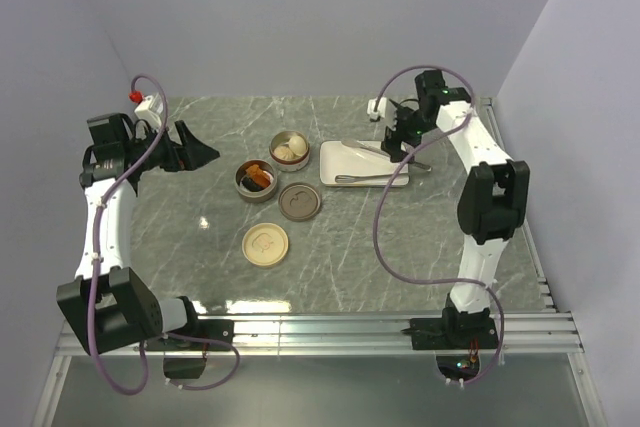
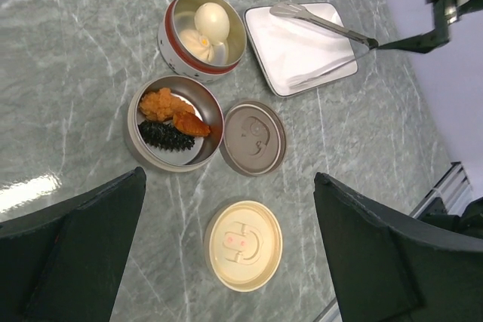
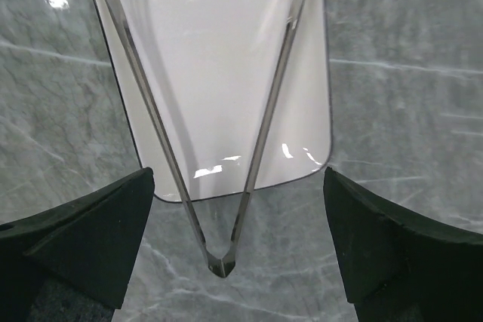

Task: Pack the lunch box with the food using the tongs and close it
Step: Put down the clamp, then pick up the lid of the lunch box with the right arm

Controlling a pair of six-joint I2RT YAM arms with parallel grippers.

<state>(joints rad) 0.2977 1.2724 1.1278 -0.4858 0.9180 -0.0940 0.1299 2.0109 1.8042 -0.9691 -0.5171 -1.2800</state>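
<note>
So the tongs [image 1: 372, 177] [image 3: 221, 264] are lying flat on the white plate [image 1: 345, 162] [image 3: 219, 73] over on the right, hinge end poking off its right edge, and nobody's holding them. The right gripper [image 1: 405, 142] [image 3: 235, 186] hangs right above that hinge with its jaws spread wide, one finger on each side, not touching the metal. The food looks all packed to me: two pale balls [image 2: 211, 20] sit in the far tin [image 2: 175, 47], and the orange chunks [image 2: 162, 103] plus the black lump [image 2: 166, 135] are in the tin [image 2: 175, 168] just left and nearer. I don't see any food on the plate. Both lids are off, the brown lid [image 2: 253, 137] right beside the chunk tin and the cream lid [image 2: 243, 245] nearer. The left gripper [image 1: 195, 152] [image 2: 230, 177] hovers way off to the left, jaws spread too, holding nothing. The next move needs a grab on the tongs. Can't tell which lid fits which.
</note>
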